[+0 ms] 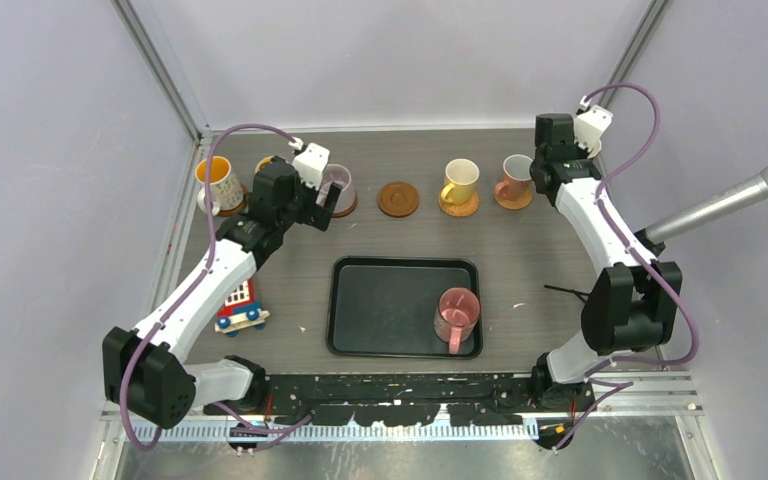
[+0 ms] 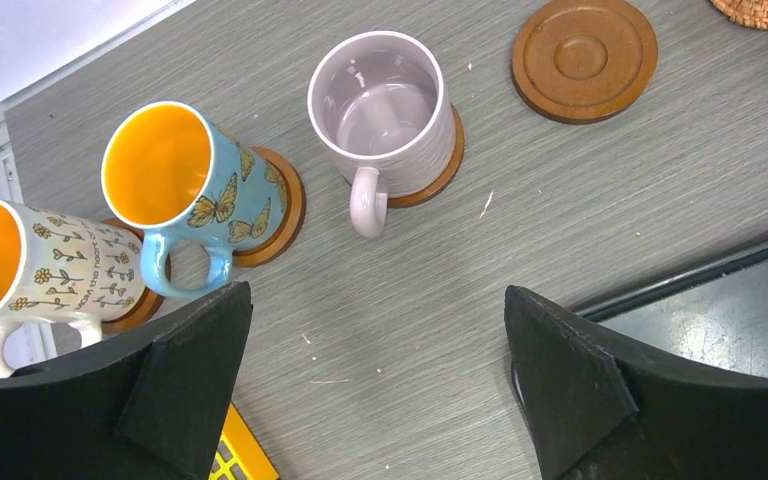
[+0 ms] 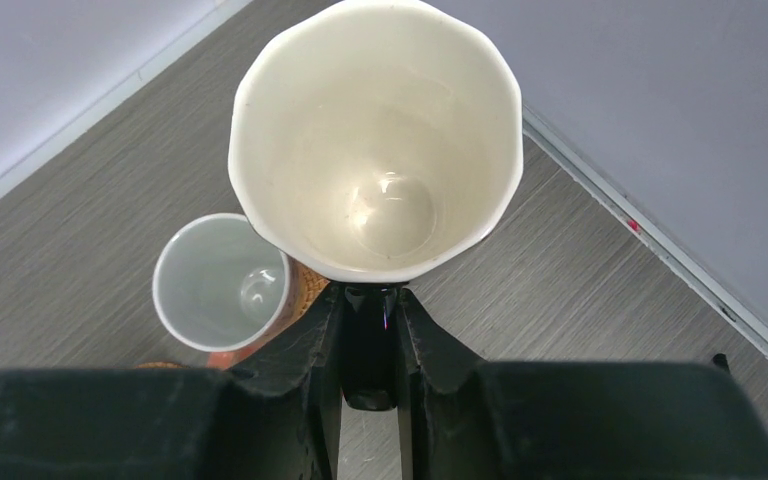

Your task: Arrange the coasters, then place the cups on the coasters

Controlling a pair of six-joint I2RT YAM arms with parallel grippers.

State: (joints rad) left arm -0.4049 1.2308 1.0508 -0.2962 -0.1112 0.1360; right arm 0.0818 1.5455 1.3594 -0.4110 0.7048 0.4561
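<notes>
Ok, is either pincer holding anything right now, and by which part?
The right pincer is shut on the cream cup, clamped by its handle; the left pincer is open and empty.

Row cups [image 1: 460, 182]: on coasters [image 1: 459, 208] along the back.
Bare coaster [image 1: 398, 198]: mid-row, between cups.
End cup [image 3: 375, 140]: right of the row.
Tray [image 1: 380, 300]: in front of the row.
Tray cup [image 1: 457, 315]: inside, right side.
Toy block [image 1: 240, 308]: left of the tray.

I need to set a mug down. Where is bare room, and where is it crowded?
Free: the empty coaster between lilac mug and yellow mug; the tray left of the pink mug; the table between tray and mugs. Crowded: back left, around the left gripper.
</notes>
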